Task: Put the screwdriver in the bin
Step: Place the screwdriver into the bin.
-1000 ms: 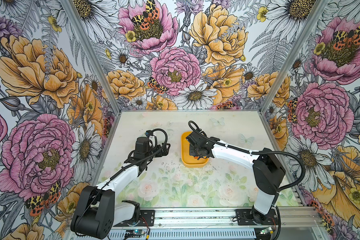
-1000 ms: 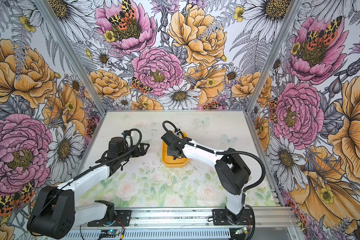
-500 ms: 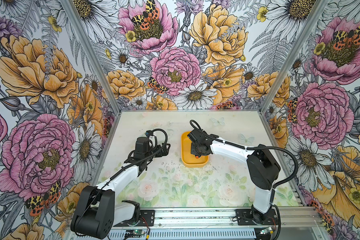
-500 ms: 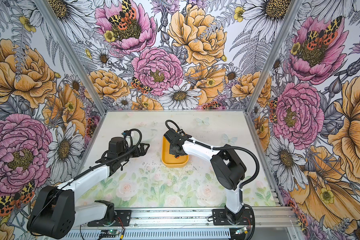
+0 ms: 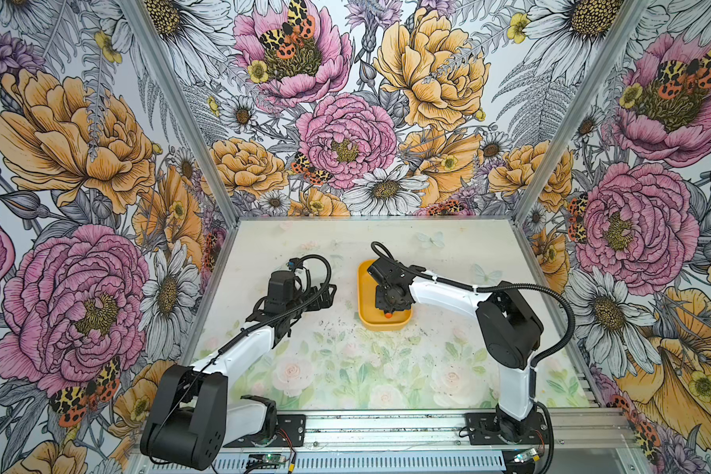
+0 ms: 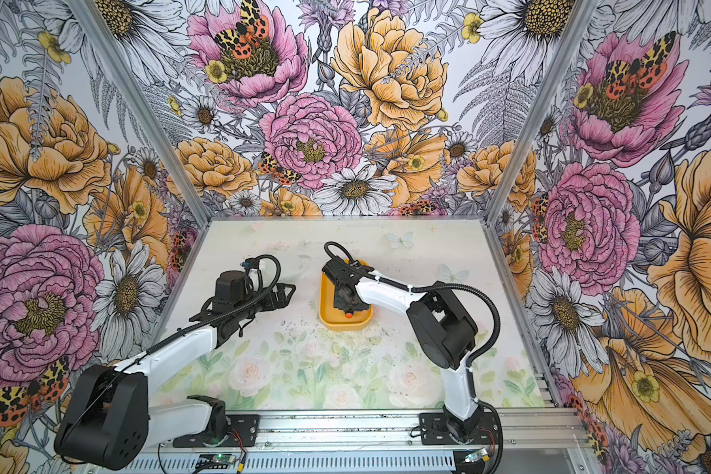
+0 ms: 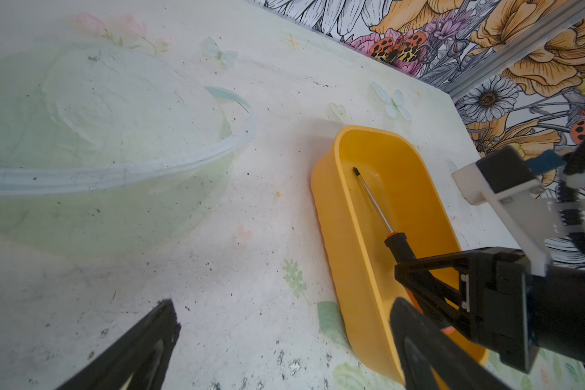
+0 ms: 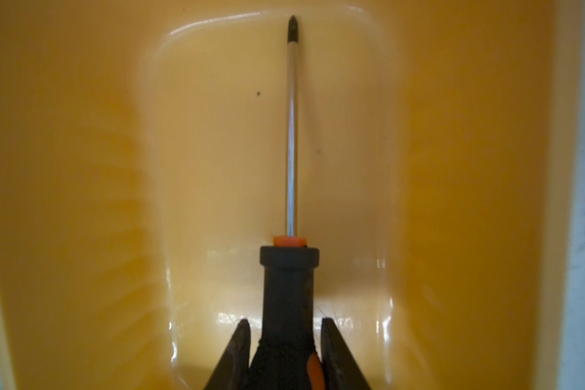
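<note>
So the right claw point(image 8: 285, 326) is down inside the bin point(image 8: 81, 169), clamped tight on the black handle of the screwdriver point(image 8: 291, 152). The pinch sits on the back part of the handle, near the orange end. The screwdriver lies lengthwise down the middle of the bin, with its dark tip pointing at the far end wall and nearly reaching it. Can't really tell whether the shaft is resting on the bin floor or just above it. In both top views only the orange end cap point(image 5: 388, 315) pokes out from under the claw, at the near end of the bin point(image 5: 364, 287).

The bin itself sits on the tabletop point(image 5: 345, 369) around the middle, long side running near to far.

The left claw point(image 7: 282, 305) is spread wide with nothing between its fingers. It hangs over bare tabletop to the left of the bin and is clearly apart from it. The left wrist view shows the bin point(image 7: 338, 216) and the gripped screwdriver point(image 7: 374, 199) from the side.
</note>
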Tool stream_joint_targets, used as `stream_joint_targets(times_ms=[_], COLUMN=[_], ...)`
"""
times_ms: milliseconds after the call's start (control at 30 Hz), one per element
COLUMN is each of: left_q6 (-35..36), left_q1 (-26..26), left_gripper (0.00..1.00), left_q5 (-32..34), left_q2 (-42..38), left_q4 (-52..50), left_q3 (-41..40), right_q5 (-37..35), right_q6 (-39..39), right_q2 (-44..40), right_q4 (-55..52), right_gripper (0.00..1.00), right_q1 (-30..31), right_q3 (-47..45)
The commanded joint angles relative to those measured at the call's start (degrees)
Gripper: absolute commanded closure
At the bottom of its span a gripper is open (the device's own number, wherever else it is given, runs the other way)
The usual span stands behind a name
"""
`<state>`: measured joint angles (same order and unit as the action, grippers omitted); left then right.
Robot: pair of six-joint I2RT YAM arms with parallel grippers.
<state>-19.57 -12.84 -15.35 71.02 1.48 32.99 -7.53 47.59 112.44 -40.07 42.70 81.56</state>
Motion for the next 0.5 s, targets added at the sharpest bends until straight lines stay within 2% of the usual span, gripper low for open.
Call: stream_joint_targets(times_ms=[0, 467], left_q6=[0.49, 0.56], left_q1=[0.27, 0.27], left_gripper=[0.01, 0.01], left_q5=[-1.25, -1.28], left_q2=[0.34, 0.86], left_q4=[0.31, 0.29], left_q3=[-0.03, -0.10], right_q5=[0.64, 1.38], right_q6=[0.57, -0.53], right_q2=[1.19, 3.55], right_q4=[-0.09, -0.19], right_gripper=[1.00, 1.00], right_q1=[-0.25, -0.25], right_q3=[1.81, 2.37])
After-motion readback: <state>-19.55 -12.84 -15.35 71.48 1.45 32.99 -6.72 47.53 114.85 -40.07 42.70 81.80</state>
